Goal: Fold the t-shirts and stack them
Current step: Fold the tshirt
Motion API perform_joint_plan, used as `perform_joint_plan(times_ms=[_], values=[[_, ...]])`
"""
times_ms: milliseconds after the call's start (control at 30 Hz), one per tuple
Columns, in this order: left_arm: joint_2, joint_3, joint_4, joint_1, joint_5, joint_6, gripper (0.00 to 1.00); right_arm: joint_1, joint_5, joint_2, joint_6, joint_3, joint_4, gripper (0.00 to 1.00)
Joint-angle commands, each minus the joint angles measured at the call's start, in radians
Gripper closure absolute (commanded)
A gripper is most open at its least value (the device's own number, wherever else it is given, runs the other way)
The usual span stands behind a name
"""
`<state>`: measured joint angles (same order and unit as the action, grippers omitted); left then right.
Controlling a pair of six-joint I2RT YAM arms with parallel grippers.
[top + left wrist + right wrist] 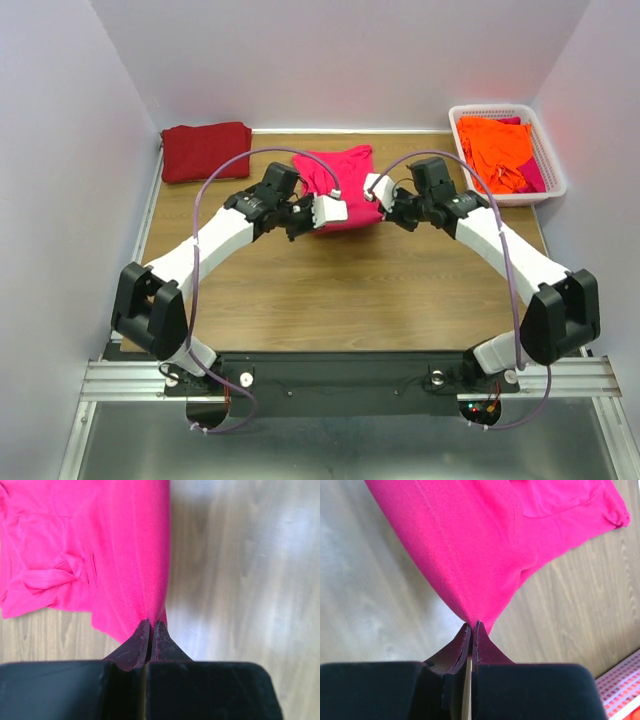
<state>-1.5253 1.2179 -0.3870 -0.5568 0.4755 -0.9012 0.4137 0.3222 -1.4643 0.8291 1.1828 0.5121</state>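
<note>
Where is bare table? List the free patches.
Free: the wide strip of wooden tabletop on the near side, in front of the bright pink cloth t-shirt. Crowded: the far edge, with the folded dark red t-shirt left and the white latticed plastic basket of orange shirts right.

You had no readable text, label, brand, number or sign on anything in these 3 views at that moment.
</note>
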Motion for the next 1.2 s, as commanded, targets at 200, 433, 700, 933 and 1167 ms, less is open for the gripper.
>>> perform_joint_plan(times_ms=[200, 433, 700, 933, 1167], values=[[0.292, -0.099, -0.323, -0.086, 0.074, -0.033, 1.0, 0.031, 0.089, 0.228, -0.054, 0.002, 0.394, 1.0], [0.402, -0.107, -0.493, -0.132, 0.228, -0.007, 1.0, 0.071, 0.135, 0.378, -0.067, 0.014, 0.557, 0.99], [0.263, 0.061, -0.489, -0.074, 0.176, -0.041, 1.0, 0.062, 0.037, 0.159, 0.028, 0.138, 0.504, 0.99], [0.012, 0.164, -0.429, 0.106, 0.222, -0.131, 1.0, -0.048, 0.06, -0.102, 0.128, 0.222, 0.384, 0.99], [-0.271, 0.322, -0.326, 0.17, 0.232, -0.096, 0.96, -0.11, 0.109, -0.382, 0.157, 0.357, 0.348, 0.99]])
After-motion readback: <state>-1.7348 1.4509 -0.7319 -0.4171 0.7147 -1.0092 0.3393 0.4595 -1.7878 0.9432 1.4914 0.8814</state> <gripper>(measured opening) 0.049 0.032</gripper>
